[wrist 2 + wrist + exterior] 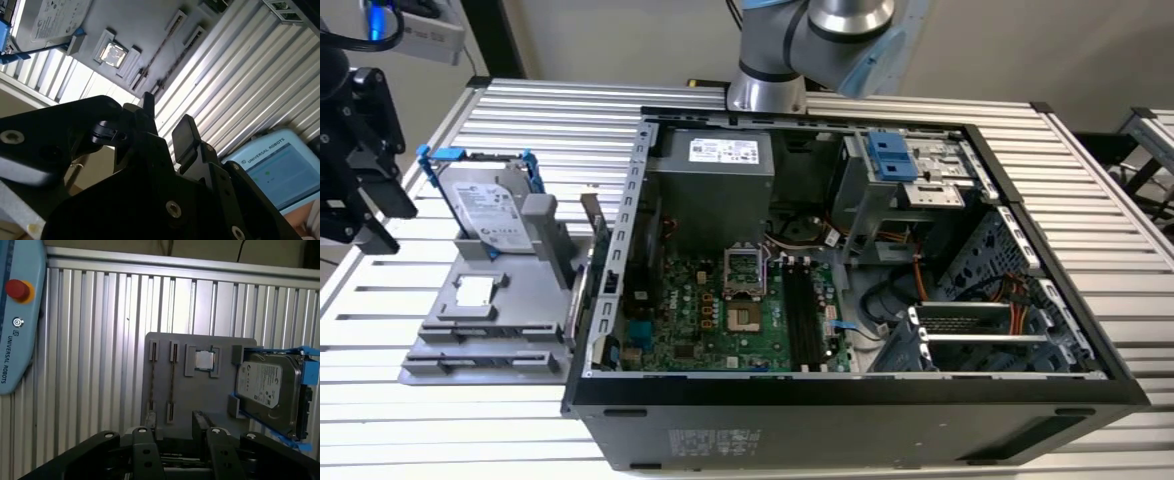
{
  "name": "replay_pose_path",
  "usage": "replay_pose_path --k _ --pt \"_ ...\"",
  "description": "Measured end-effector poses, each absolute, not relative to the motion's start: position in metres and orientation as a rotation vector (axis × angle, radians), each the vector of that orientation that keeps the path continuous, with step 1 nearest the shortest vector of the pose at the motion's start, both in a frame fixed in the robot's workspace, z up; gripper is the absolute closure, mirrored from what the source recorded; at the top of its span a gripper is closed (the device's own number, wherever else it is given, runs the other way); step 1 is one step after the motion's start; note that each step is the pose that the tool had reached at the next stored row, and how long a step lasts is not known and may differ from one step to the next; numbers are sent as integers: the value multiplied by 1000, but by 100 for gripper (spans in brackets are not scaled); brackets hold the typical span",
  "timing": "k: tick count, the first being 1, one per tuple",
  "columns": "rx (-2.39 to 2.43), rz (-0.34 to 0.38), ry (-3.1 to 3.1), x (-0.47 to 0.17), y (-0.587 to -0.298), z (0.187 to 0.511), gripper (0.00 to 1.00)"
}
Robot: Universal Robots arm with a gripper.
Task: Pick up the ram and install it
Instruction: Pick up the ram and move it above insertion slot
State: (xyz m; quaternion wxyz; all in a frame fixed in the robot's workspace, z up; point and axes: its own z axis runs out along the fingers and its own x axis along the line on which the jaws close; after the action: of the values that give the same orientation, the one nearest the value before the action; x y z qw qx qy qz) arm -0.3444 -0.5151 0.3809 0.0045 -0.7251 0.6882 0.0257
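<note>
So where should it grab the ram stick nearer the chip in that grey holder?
Probably mid-length on the top edge of the ram, coming straight down, pinching its flat faces. It stands on edge in the grey holder; end blocks cover both ends, leaving that edge exposed.

Lettering on blue pendant (17, 340); printed labels on hard drive (265, 390), power supply (714, 185).
</note>
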Motion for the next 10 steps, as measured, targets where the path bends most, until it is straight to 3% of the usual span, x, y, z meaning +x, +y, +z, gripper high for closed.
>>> replay_pose_path --k 10 --pt "-2267 35 2145 -344 -515 375 0"
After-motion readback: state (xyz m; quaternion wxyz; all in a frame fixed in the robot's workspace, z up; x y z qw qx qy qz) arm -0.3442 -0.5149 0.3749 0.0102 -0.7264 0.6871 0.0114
